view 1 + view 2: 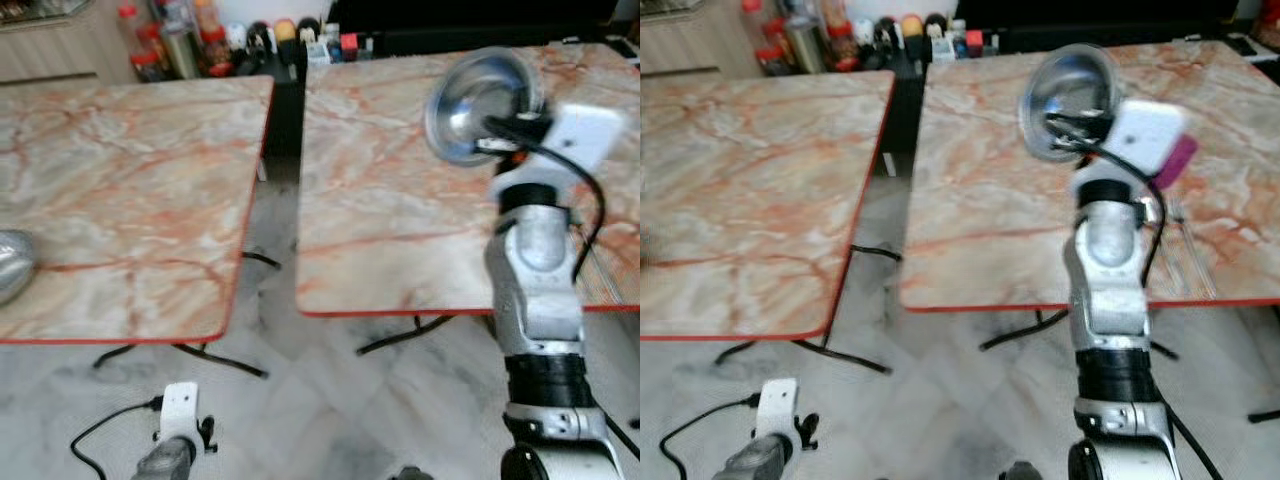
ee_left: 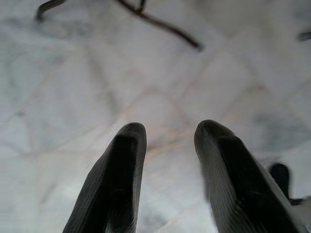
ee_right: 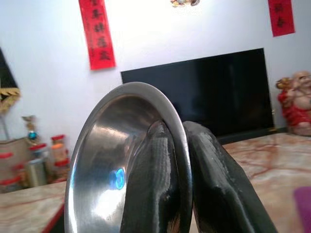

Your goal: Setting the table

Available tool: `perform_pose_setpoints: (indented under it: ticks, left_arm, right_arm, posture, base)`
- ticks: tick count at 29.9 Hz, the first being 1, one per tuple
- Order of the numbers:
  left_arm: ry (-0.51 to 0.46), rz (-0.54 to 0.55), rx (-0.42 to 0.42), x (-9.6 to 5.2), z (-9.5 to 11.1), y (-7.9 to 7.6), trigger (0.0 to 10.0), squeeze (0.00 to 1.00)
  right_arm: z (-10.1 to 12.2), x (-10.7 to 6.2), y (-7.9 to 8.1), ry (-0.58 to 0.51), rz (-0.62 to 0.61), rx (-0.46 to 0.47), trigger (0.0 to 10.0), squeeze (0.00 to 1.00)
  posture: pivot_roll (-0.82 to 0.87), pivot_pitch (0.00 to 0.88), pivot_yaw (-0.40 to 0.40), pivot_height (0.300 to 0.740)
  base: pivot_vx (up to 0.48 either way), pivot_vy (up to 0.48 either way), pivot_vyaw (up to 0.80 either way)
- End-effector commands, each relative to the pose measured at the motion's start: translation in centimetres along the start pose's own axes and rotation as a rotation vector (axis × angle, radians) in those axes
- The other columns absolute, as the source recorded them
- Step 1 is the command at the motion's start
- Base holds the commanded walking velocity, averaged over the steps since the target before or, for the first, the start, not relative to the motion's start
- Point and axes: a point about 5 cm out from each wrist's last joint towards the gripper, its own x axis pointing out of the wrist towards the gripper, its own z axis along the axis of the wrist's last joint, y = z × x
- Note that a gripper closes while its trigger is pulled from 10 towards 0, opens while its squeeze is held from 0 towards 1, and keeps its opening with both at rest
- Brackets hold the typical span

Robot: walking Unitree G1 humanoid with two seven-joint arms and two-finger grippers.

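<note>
Surface: two square marble-patterned tables with red edges stand side by side, the left table (image 1: 130, 200) and the right table (image 1: 400, 200), with a dark gap between them.
Floor: pale grey marble-look tiles (image 1: 330, 400); thin black table legs (image 1: 215, 355) cross it under both tabletops.
Room: a white wall with red paper banners (image 3: 97, 34) and a wide black television screen (image 3: 214, 92); a red and gold laughing figurine (image 3: 296, 102) stands beside the screen.
Back edge: a crowd of bottles and jars with red caps (image 1: 190, 40) stands behind the tables, blurred.
Task thing: a round shiny steel bowl (image 1: 480, 100) is held tilted on its edge, above the right table.
Right gripper (image 3: 182, 160): its two black fingers are closed on the steel bowl's rim, one inside and one outside.
Left gripper (image 2: 167, 170): hangs low over the floor tiles, fingers apart with nothing between them.
Other things: a second silvery rounded object (image 1: 12, 262) lies on the left table at the picture's left edge; metal cutlery (image 1: 1185, 250) lies on the right table just beside the right arm, along with a purple item (image 1: 1175, 160) partly hidden behind the wrist.
In the way: the raised right arm covers part of the right table.
</note>
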Motion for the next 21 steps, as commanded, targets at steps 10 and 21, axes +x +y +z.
perform_pose_setpoints:
  ticks: [10,21]
  left_arm:
    - [0.014,0.007,0.000,0.0,-0.4,-0.2,10.0,0.00]
    - [0.000,0.001,0.004,0.1,0.0,-0.4,10.0,0.00]
  right_arm:
    - [-0.7,-0.1,-0.2,0.056,-0.013,0.007,10.0,0.00]
    - [-1.4,-0.2,-0.4,0.091,-0.002,-0.005,10.0,0.00]
  posture:
    - [-0.13,0.147,0.086,0.740]
    - [-0.13,0.155,0.089,0.740]
  base:
    - [0.000,0.295,0.00]
    - [0.000,0.000,0.00]
